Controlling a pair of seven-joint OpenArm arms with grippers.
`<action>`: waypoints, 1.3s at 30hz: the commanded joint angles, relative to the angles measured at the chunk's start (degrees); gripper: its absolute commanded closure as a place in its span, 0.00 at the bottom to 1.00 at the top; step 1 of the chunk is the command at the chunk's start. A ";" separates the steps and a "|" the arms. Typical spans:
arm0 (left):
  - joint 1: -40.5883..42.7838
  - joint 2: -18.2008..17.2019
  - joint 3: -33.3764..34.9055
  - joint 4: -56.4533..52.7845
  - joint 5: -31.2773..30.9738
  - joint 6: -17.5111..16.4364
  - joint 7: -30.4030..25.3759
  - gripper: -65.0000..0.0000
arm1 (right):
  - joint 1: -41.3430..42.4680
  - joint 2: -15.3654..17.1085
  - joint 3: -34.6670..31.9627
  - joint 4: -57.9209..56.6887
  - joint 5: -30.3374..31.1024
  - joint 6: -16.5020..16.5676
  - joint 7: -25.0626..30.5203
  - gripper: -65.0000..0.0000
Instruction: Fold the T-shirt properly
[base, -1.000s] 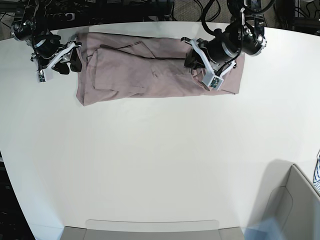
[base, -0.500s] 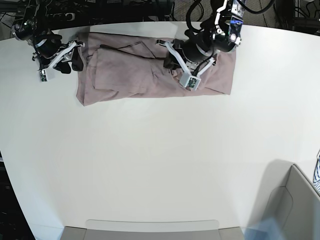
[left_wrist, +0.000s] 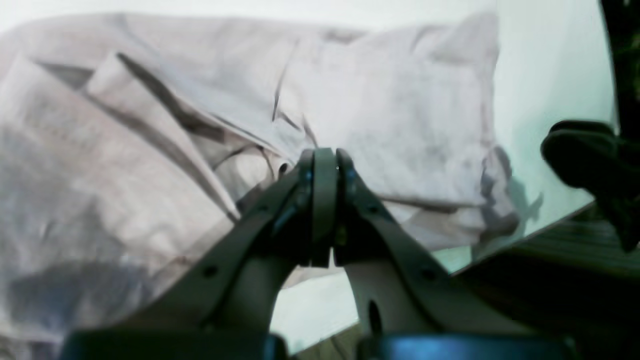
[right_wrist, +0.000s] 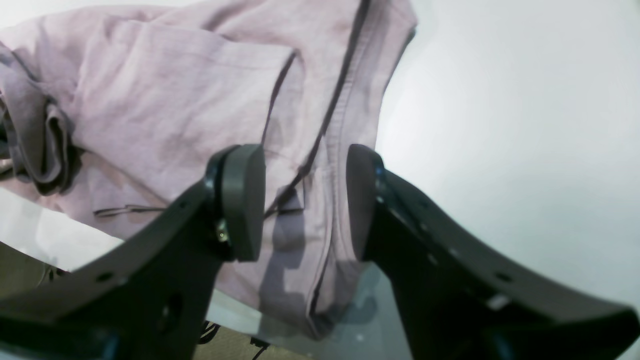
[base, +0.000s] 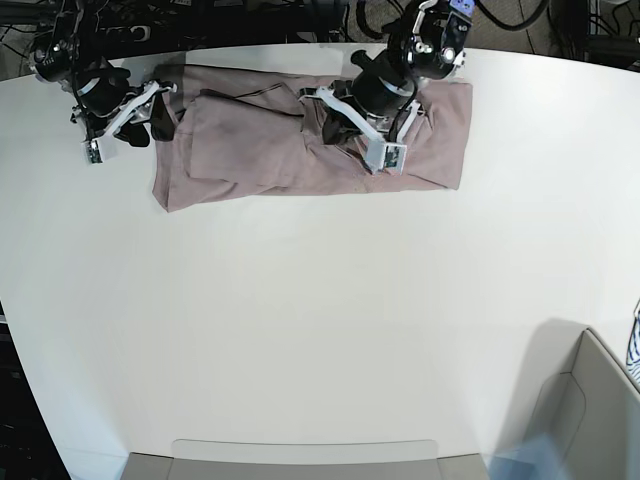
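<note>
T-shirt (base: 300, 140) lies wrinkled along the far edge of the white surface (base: 320, 320). Left tool (left_wrist: 325, 165) is closed above its middle; right tool (right_wrist: 305, 200) gapes wide over one end.

Base camera looked straight down from high overhead on the table (base: 300, 330). Both wrist cameras sat close, aimed along their fingers. All three shared the T-shirt (base: 250, 150) at 12 o'clock.

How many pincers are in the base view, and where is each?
2. The left pincer, shut, is over the middle of the T-shirt. The right pincer, open, sits at the shirt's end on the view's left. None seem hidden.
</note>
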 joint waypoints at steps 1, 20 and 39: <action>0.84 -1.15 -0.05 1.09 -0.14 -0.21 -3.64 1.00 | 0.11 0.79 0.49 0.95 0.94 0.42 1.19 0.59; 0.22 -6.95 -14.21 -0.58 -0.14 4.01 1.81 1.00 | 1.60 0.44 0.40 -1.08 0.94 0.42 1.19 0.59; -3.29 -7.39 7.24 0.92 -0.05 -1.97 -1.53 1.00 | 6.17 -1.05 7.34 -15.41 7.36 0.68 1.19 0.59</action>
